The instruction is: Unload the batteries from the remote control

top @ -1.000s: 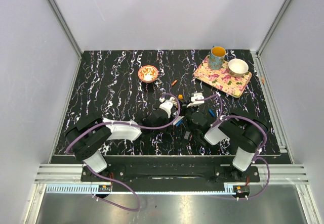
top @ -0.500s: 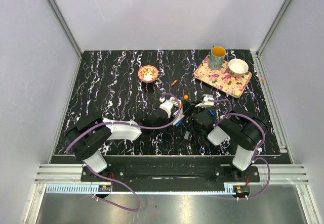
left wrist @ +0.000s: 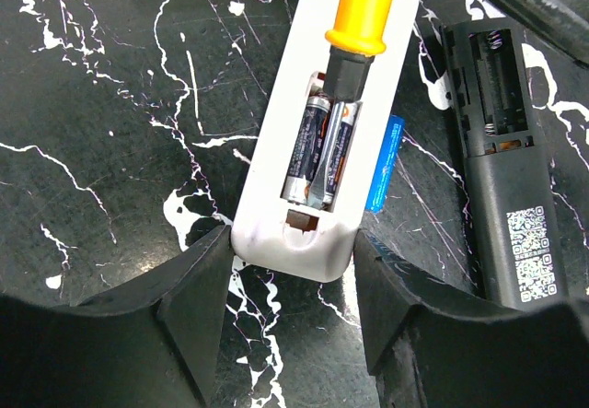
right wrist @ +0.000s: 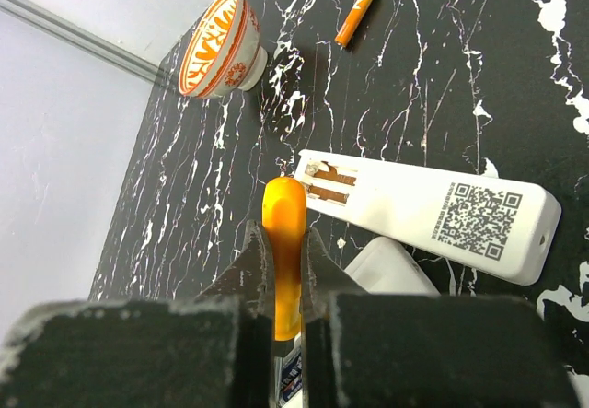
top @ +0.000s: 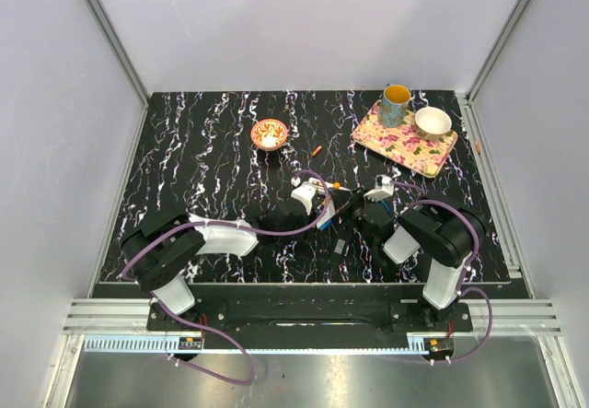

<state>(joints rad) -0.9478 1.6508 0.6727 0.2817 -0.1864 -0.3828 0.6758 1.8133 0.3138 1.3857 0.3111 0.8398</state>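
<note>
Near the front of the black marbled tabletop [top: 202,169] the two arms meet over a white remote [left wrist: 276,113] lying with its back cover off. The left hand [left wrist: 291,251] has the near end of this remote pinched between its two dark fingers [left wrist: 198,307], one against each corner. Two batteries [left wrist: 322,150] sit side by side inside the open bay, running lengthwise.

The right hand [right wrist: 283,238] is clamped tight on the handle of an orange tool [left wrist: 368,7]. From the left wrist view, the tool comes in from the far side, and its metal tip reaches the near end of the bay, right at the ends of the cells.

Just to the right of the held remote lies a thin blue piece [left wrist: 385,164], and beside that a black remote [left wrist: 506,178] with its battery bay open and bare and a code label on its near half. Beyond the hands a second white remote [right wrist: 433,210] lies flat, also open, with a square code label on it.

Farther back, a loose battery [right wrist: 354,17] lies alone on the tabletop, near a small orange patterned bowl [right wrist: 221,44]. At the far right corner a flowered tray [top: 391,141] carries a mug [top: 396,104] and a white bowl [top: 433,121].
</note>
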